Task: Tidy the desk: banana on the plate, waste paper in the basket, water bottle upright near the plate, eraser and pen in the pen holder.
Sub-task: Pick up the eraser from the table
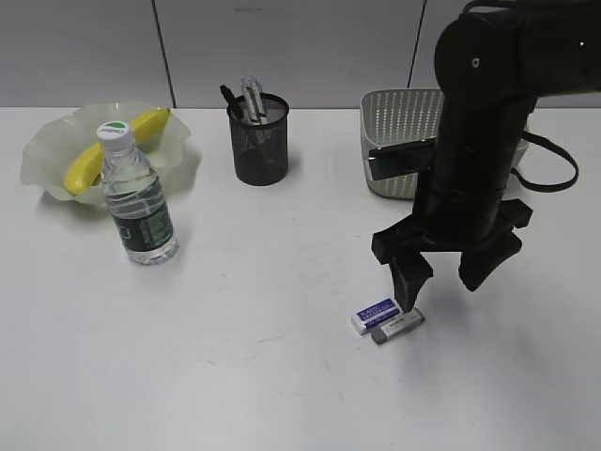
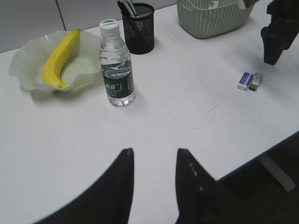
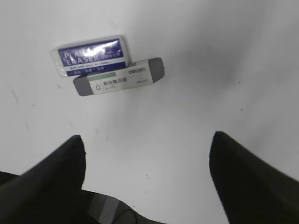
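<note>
Exterior view. Two erasers side by side, touching, on the desk [image 1: 235, 376]: blue-sleeved eraser [image 1: 375, 313] and grey eraser [image 1: 398, 325], well in front of the basket [image 1: 399, 122]. Right gripper [image 1: 449, 272] hangs just above and behind them, jaws spread wide, empty. Pen holder [image 1: 259, 141] stands left of the basket, already holding items; bare desk lies between.

Left wrist view. Left gripper [image 2: 154, 184] narrowly parted, holding nothing. Water bottle [image 2: 116, 65] upright just beside the plate [image 2: 21, 70]; banana [image 2: 60, 58] on the plate.

Right wrist view. Both erasers lie ahead of the open jaws. Judged light, stiff, low-lying; paper sleeves likely slick. Best taken singly across the short sides; their contact risks dragging the neighbour.
</note>
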You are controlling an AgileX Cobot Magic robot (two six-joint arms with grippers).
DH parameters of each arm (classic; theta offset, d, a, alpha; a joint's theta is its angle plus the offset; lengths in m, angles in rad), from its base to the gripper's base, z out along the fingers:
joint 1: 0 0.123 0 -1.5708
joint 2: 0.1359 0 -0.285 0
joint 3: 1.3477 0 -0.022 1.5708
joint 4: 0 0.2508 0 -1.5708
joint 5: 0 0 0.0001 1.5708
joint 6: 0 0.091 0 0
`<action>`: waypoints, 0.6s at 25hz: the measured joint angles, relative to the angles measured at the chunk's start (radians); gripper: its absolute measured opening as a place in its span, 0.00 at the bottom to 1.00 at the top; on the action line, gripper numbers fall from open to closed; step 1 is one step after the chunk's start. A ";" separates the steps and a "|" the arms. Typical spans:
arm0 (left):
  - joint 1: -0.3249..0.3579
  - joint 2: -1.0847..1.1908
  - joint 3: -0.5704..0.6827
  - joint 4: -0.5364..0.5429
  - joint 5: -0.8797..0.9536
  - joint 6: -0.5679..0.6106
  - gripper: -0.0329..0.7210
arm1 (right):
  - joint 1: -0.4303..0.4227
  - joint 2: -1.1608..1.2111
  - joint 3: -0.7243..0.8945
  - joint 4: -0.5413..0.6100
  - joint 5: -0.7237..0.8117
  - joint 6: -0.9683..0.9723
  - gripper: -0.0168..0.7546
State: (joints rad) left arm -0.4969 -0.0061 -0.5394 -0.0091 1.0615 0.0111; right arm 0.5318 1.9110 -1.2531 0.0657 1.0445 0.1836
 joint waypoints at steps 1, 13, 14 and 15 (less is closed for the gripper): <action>0.000 0.000 0.000 0.000 0.000 0.000 0.35 | 0.000 0.000 0.000 0.000 -0.001 -0.031 0.87; 0.000 0.000 0.000 -0.001 0.000 0.000 0.36 | 0.025 0.063 -0.001 -0.007 -0.081 -0.184 0.88; 0.000 0.001 0.000 -0.001 0.000 0.000 0.36 | 0.029 0.079 -0.001 -0.009 -0.082 -0.189 0.88; 0.000 0.003 0.000 -0.001 0.000 0.000 0.36 | 0.030 0.093 -0.001 -0.013 -0.086 -0.189 0.88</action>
State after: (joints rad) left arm -0.4969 -0.0034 -0.5394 -0.0100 1.0612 0.0111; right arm 0.5619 2.0038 -1.2542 0.0530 0.9586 -0.0054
